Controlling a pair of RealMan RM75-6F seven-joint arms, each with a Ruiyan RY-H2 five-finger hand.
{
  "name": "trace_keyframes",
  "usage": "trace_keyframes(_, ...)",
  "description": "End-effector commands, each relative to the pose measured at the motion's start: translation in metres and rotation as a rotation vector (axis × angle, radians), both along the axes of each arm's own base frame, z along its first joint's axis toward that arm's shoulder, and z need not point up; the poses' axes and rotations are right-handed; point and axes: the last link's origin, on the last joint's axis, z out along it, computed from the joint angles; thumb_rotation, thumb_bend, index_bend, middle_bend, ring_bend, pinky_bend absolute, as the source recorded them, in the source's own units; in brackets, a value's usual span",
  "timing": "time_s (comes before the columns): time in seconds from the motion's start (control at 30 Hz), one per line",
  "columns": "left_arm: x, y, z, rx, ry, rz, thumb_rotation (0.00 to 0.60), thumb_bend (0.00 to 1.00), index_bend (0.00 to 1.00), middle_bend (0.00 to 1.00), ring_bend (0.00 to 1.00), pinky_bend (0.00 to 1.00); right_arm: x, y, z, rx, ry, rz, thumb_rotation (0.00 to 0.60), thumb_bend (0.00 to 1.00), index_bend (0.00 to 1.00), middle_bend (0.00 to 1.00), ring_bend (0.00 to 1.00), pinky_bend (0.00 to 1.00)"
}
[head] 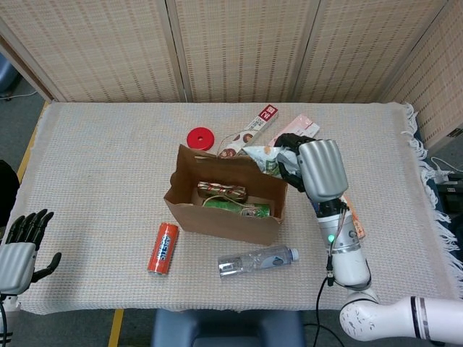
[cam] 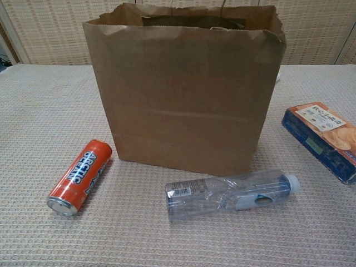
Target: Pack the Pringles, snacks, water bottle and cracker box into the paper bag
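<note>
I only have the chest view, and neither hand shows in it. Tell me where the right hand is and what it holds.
Observer: The right hand is raised beside the open top of the brown paper bag, on its right, holding a crinkled green-and-white snack packet at the bag's back right corner.
Operator: Report what's already inside the bag.
Observer: A red-patterned wrapped snack and a green item lie at the bottom.
Operator: Now give me the left hand.
Observer: The left hand is at the table's near left edge, fingers apart, holding nothing.
</note>
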Motion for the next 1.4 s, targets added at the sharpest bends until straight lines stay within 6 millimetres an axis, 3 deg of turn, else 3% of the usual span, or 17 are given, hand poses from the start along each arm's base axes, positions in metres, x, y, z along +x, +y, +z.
trace_keyframes(0.03, 0.000, 0.000, 0.000, -0.001, -0.002, 0.000, 0.600, 0.35, 0.00, 0.00, 0.00, 0.00, 0.023, -0.001, -0.022, 0.042, -0.019, 0.015, 0.600, 0.54, 0.69, 0.62, 0.65, 0.77)
trace_keyframes(0.23, -0.001, 0.000, 0.001, -0.004, -0.005, -0.002, 0.600, 0.35, 0.00, 0.00, 0.00, 0.00, 0.027, 0.003, -0.056, 0.099, 0.046, -0.009, 0.600, 0.54, 0.68, 0.62, 0.65, 0.77)
trace_keyframes(0.33, -0.001, 0.000, 0.001, -0.005, -0.006, -0.003, 0.600, 0.35, 0.00, 0.00, 0.00, 0.00, 0.017, 0.005, -0.071, 0.156, 0.115, -0.052, 0.600, 0.53, 0.60, 0.61, 0.58, 0.69)
trace_keyframes(0.43, -0.001, 0.000, 0.001, -0.004, -0.005, -0.003, 0.600, 0.35, 0.00, 0.00, 0.00, 0.00, 0.007, 0.007, -0.078, 0.217, 0.169, -0.096, 0.600, 0.34, 0.30, 0.43, 0.36, 0.49)
trace_keyframes(0.47, -0.001, 0.000, 0.001, -0.004, -0.005, -0.003, 0.600, 0.35, 0.00, 0.00, 0.00, 0.00, 0.006, 0.007, -0.078, 0.228, 0.176, -0.107, 0.600, 0.25, 0.14, 0.32, 0.25, 0.39)
trace_keyframes(0.53, -0.001, 0.000, 0.000, -0.003, -0.004, -0.002, 0.600, 0.35, 0.00, 0.00, 0.00, 0.00, 0.004, 0.005, -0.075, 0.235, 0.161, -0.121, 0.600, 0.17, 0.02, 0.22, 0.15, 0.29)
trace_keyframes(0.6, -0.001, 0.000, 0.000, -0.003, -0.003, -0.001, 0.600, 0.35, 0.00, 0.00, 0.00, 0.00, 0.003, 0.003, -0.069, 0.221, 0.140, -0.126, 0.600, 0.13, 0.00, 0.15, 0.09, 0.21)
trace_keyframes(0.7, -0.001, 0.000, 0.000, -0.002, -0.002, 0.000, 0.600, 0.35, 0.00, 0.00, 0.00, 0.00, 0.003, 0.000, -0.058, 0.193, 0.099, -0.125, 0.600, 0.10, 0.00, 0.11, 0.05, 0.17)
trace_keyframes(0.87, 0.000, 0.000, 0.000, -0.001, 0.000, 0.001, 0.600, 0.35, 0.00, 0.00, 0.00, 0.00, 0.005, 0.001, -0.041, 0.176, 0.019, -0.108, 0.600, 0.09, 0.00, 0.10, 0.04, 0.16)
trace_keyframes(1.03, 0.000, 0.000, 0.000, -0.001, -0.001, 0.001, 0.600, 0.35, 0.00, 0.00, 0.00, 0.00, -0.005, 0.016, -0.021, 0.184, -0.009, -0.080, 0.600, 0.09, 0.00, 0.10, 0.05, 0.16)
trace_keyframes(1.17, -0.001, 0.000, 0.000, -0.001, 0.000, 0.001, 0.600, 0.35, 0.00, 0.00, 0.00, 0.00, -0.027, 0.028, -0.002, 0.182, 0.010, -0.091, 0.600, 0.09, 0.00, 0.10, 0.05, 0.16)
trace_keyframes(1.4, 0.000, 0.000, 0.000, 0.002, 0.002, 0.003, 0.600, 0.35, 0.00, 0.00, 0.00, 0.00, -0.096, 0.052, 0.023, 0.210, 0.152, -0.165, 0.600, 0.09, 0.00, 0.10, 0.05, 0.16)
